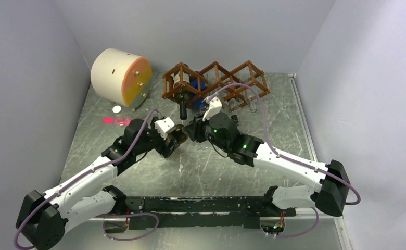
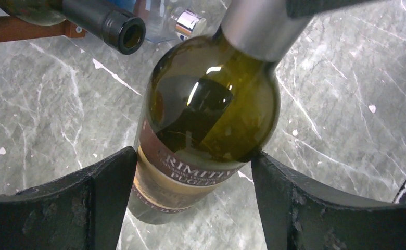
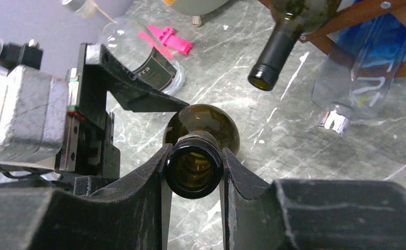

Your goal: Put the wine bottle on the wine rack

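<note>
The wine bottle (image 1: 180, 136) is dark green glass with a cream and maroon label (image 2: 180, 177). It is held off the table between both arms. My left gripper (image 2: 193, 157) is shut on its body, with fingers (image 2: 112, 182) touching both sides. My right gripper (image 3: 195, 156) is shut on its neck just behind the open mouth (image 3: 194, 167). The reddish-brown wine rack (image 1: 216, 83) stands behind them. Its left cell holds a dark bottle (image 1: 181, 101), neck pointing forward, and a clear blue bottle (image 3: 362, 67) lies beside that one.
A cream-and-orange cylinder (image 1: 118, 75) stands at the back left. A pink piece (image 1: 110, 121), a white cap (image 1: 116, 109) and a clear bottle with a dark label (image 3: 149, 62) lie on the table left of the grippers. Grey walls close in on both sides.
</note>
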### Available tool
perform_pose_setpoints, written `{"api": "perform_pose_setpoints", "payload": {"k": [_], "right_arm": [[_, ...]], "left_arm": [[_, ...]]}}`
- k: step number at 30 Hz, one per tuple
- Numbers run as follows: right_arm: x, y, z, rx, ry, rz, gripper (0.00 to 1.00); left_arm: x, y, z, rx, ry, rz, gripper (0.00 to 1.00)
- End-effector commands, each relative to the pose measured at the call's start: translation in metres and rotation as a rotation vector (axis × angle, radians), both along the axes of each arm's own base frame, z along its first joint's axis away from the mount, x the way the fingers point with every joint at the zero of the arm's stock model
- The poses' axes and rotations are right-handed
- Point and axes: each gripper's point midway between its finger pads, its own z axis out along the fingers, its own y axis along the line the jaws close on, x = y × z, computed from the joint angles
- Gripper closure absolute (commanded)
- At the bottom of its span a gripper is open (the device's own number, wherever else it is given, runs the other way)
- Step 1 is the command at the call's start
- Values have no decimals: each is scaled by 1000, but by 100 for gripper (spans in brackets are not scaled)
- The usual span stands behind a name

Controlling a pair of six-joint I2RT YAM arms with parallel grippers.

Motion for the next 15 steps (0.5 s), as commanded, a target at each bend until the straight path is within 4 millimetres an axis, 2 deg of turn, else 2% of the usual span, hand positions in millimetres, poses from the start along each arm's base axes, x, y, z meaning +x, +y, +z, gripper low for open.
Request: {"api": "perform_pose_setpoints", "payload": {"k": [1,5,11,15], "right_arm": [[8,-6,28,143,59,-14,100],[16,-16,27,186,112,-7,100],[21,-27,34,212,139,27,100],[17,-28,38,212,150,77,100]], "left_arm": [[5,-16,11,-117,-55,-9,16],[3,-20,10,-132,-131,-50,17],[4,-27,-20,-28,-99,-97,20],[12,-32,-23,-12,-133,-90,18]]}}
